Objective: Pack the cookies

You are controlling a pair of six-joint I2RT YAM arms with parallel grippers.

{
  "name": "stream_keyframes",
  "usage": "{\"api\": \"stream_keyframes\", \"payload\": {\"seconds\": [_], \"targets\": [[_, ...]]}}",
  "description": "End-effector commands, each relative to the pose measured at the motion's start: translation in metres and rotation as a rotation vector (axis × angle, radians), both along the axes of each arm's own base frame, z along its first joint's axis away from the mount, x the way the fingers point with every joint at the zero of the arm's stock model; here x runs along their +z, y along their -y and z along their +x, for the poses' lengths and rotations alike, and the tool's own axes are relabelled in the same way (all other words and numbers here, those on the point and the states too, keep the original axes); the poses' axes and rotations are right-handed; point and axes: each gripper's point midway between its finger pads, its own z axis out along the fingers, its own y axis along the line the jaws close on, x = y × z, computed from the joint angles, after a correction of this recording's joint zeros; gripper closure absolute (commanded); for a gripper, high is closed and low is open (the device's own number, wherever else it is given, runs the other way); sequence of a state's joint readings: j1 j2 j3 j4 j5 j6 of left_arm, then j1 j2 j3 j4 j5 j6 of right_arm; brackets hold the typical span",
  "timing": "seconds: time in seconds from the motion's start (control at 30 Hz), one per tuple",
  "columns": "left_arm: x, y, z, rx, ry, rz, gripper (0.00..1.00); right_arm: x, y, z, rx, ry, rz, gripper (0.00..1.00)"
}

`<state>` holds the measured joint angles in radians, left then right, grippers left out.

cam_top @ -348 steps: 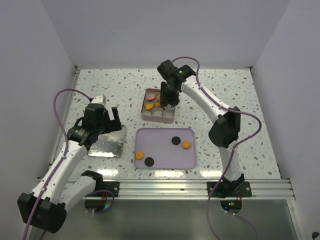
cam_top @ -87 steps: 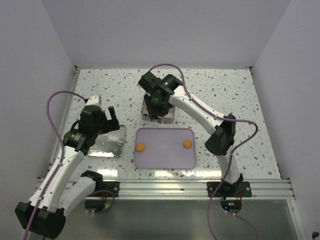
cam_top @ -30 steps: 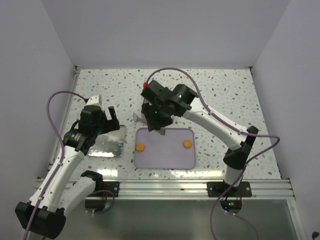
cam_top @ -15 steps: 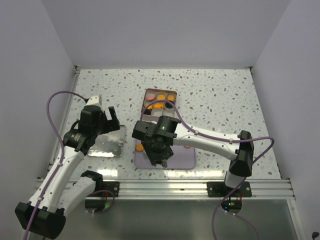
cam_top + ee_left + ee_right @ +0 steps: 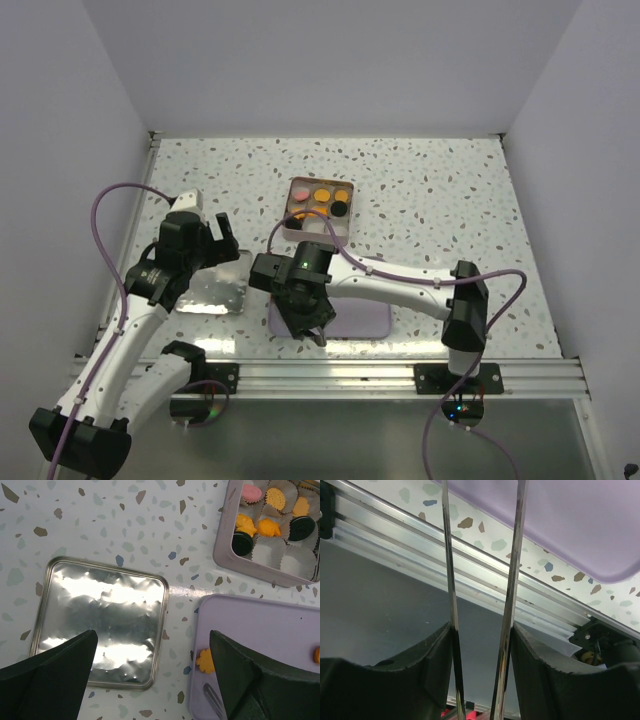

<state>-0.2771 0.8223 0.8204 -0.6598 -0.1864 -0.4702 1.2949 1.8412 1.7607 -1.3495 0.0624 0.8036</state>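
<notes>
**Counting cookies: seven in the tin, two on the tray**

On my left wrist feed I count seven cookies (image 5: 269,527) in the square tin (image 5: 222,550), sitting in white paper cups (image 5: 300,560). A pink round (image 5: 252,492), an orange round (image 5: 275,498) and another orange piece (image 5: 301,506) fill the far row. Nearer, two orange fish-like ones sit side by side, with a black round (image 5: 302,527) on one side of them and a second black round (image 5: 242,543) on the other.

Two more orange pieces lie on the lavender tray (image 5: 260,630). One tray cookie (image 5: 205,661) is near the edge that faces the lid. The other, an edge cookie (image 5: 317,655), is cut off by my frame.

The right claw (image 5: 317,339) sits at the tray's near edge, close to the aluminium rail (image 5: 470,565). Its two thin metal blades run parallel with a clear gap between them, and I see nothing held in that gap.

The left claw (image 5: 153,640) hangs above the silver lid (image 5: 100,630). Its dark fingers (image 5: 50,680) are spread wide and grip nothing. The lid lies flat on the speckled worktop (image 5: 125,530), beside the tray but not touching it.
</notes>
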Motion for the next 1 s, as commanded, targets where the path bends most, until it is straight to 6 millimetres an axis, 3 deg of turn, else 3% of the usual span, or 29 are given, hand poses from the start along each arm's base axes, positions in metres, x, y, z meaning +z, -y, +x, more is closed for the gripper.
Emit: {"api": "stream_keyframes", "payload": {"seconds": [0.0, 0.27, 0.77, 0.97], "targets": [[0.009, 0.000, 0.005, 0.000, 0.047, -0.006, 0.00, 0.008, -0.006, 0.008, 0.013, 0.028, 0.004, 0.50], [0.009, 0.000, 0.006, 0.003, 0.049, -0.005, 0.00, 0.005, -0.020, 0.015, 0.044, 0.038, -0.010, 0.49], [0.008, 0.000, 0.006, 0.003, 0.043, -0.003, 0.00, -0.004, -0.018, 0.044, 0.008, 0.053, -0.033, 0.49], [0.007, 0.000, 0.006, -0.001, 0.040, -0.003, 0.00, -0.005, -0.022, 0.045, 0.012, 0.038, -0.020, 0.51]]}}
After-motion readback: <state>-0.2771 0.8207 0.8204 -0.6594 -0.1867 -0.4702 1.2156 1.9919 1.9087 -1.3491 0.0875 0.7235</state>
